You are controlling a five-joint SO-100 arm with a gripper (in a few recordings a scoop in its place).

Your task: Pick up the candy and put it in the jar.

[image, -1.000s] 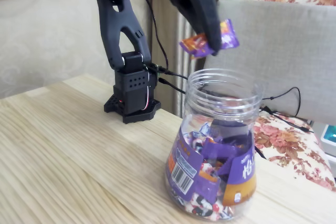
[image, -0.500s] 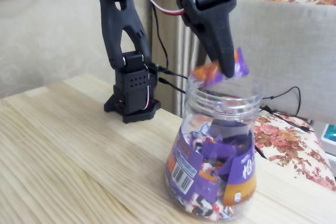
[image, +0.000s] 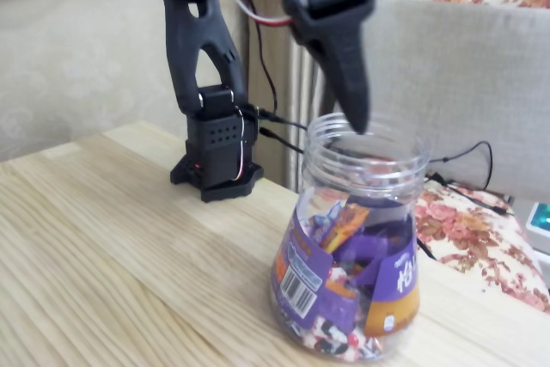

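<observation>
Nearest the camera sat the jar [image: 352,251], standing upright on the light wooden surface [image: 112,272] close to its front-right part in the fixed view — clear plastic, ribbed wide neck, lid off. Its label [image: 305,277] showed purple with a barcode, and the bottom was packed with a pile of white-and-purple wrapped sweets [image: 335,333].

The candy [image: 344,223] was inside the jar, a purple-and-orange wrapper tilted on end above the pile, roughly mid-height behind the plastic wall. Hard to say if it was resting on the pile or not touching it.

Right above the jar's mouth hung the hand [image: 357,118], black, pointing straight down with its tip just at the rim — nothing was held in it. The fingers overlapped from this angle, so I couldn't tell how wide the gap between them was.

Further back, the arm's base [image: 216,156] stood on the surface near the far edge, with red and black wires [image: 279,126] running off it. Behind all that were a beige wall [image: 77,66], a grey chair back [image: 464,83] and some floral fabric [image: 481,247] on the right.
</observation>
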